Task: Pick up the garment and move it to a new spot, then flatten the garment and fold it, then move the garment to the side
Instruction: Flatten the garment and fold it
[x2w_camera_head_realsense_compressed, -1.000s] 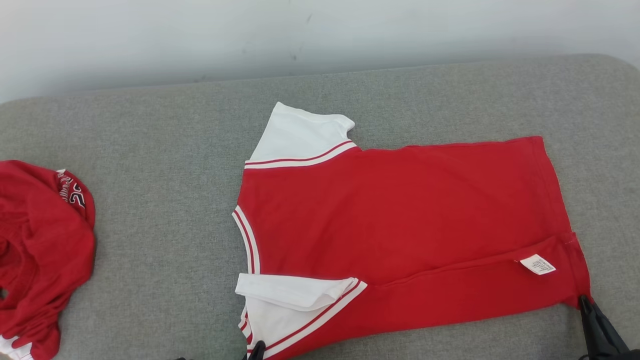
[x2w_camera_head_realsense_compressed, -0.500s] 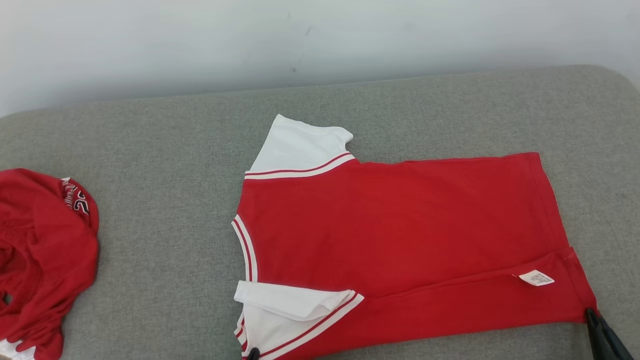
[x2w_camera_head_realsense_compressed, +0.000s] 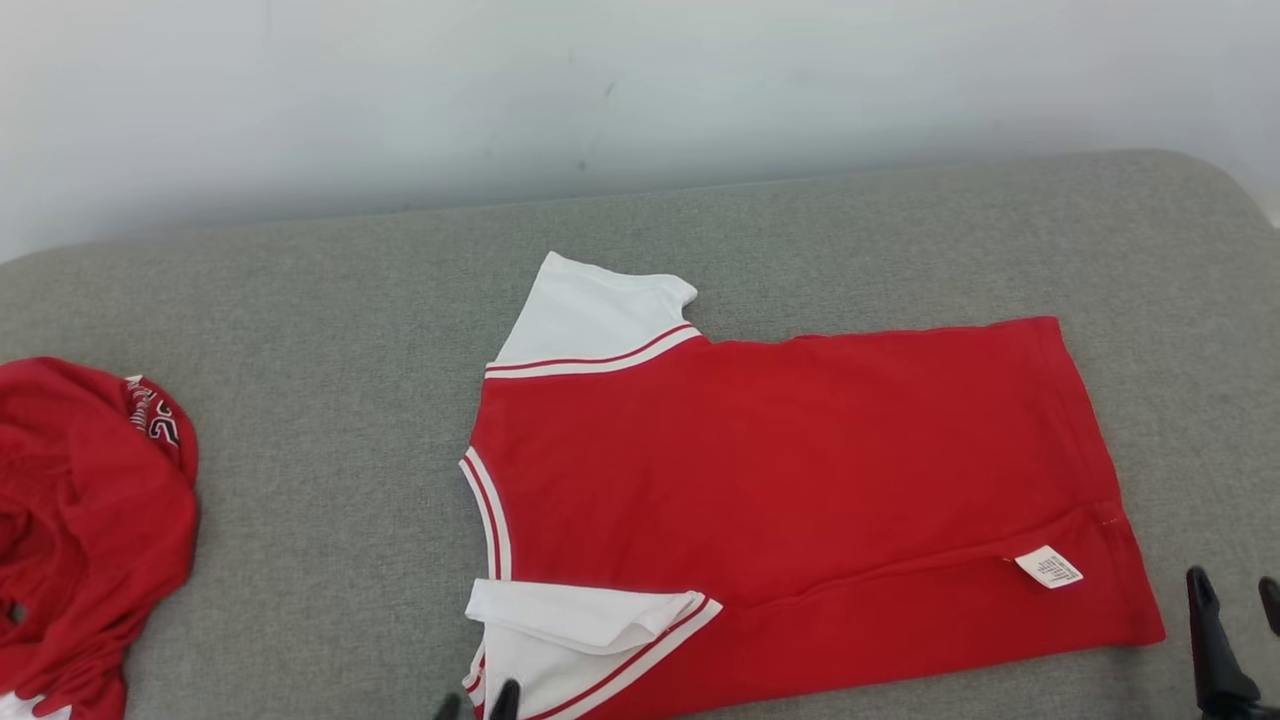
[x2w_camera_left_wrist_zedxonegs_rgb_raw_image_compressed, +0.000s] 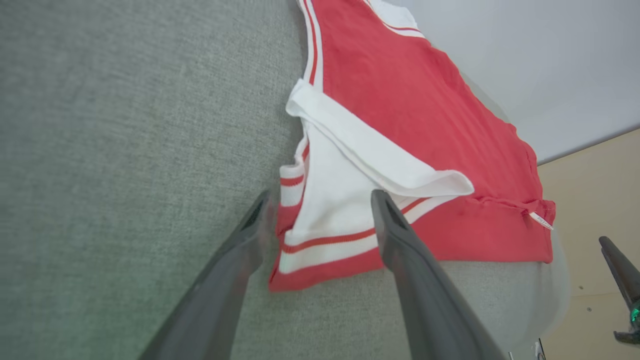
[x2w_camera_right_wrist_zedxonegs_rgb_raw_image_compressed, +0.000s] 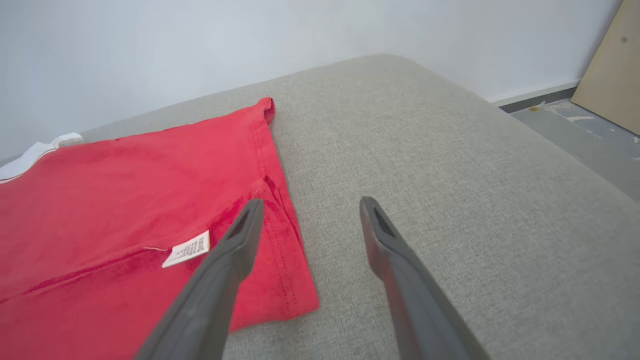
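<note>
Left gripper (x2w_camera_left_wrist_zedxonegs_rgb_raw_image_compressed: 320, 200) spread wide, holding nothing; straddles the striped cuff of the near white sleeve (x2w_camera_left_wrist_zedxonegs_rgb_raw_image_compressed: 330, 210) of the red shirt (x2w_camera_head_realsense_compressed: 800, 470), whether touching the cloth or not, cannot tell. Right gripper (x2w_camera_right_wrist_zedxonegs_rgb_raw_image_compressed: 311, 204) likewise wide and empty; hangs at the near right corner of the hem, both fingers just right of the red edge, over bare grey cushion (x2w_camera_head_realsense_compressed: 300, 400). Shirt flat mid-cushion: collar left, hem right, near side folded over with white label (x2w_camera_head_realsense_compressed: 1048, 568) face up, near sleeve doubled back, far sleeve (x2w_camera_head_realsense_compressed: 600, 310) spread out. Well apart at the left: second red garment (x2w_camera_head_realsense_compressed: 90, 520), crumpled.
</note>
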